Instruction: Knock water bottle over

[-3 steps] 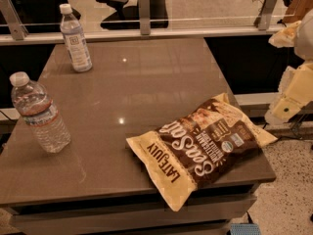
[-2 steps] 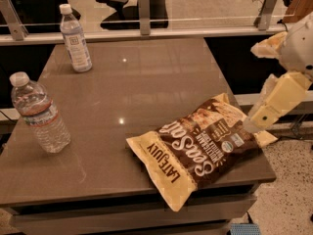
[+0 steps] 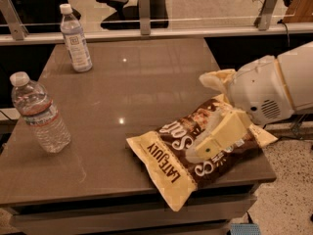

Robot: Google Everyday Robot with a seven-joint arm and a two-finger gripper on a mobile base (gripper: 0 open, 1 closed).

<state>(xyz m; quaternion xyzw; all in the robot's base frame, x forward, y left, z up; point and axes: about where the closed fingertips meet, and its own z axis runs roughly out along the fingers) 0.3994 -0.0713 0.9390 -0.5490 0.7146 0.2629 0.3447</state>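
Gripper (image 3: 199,116) — fingers apart — over chip bag (image 3: 164,163); water bottle (image 3: 41,116) upright, cap up.

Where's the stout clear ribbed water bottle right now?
The water bottle stands at the table's left edge, nearer the camera than the slim bottle; the gripper hovers over the brown chip bag, far right.
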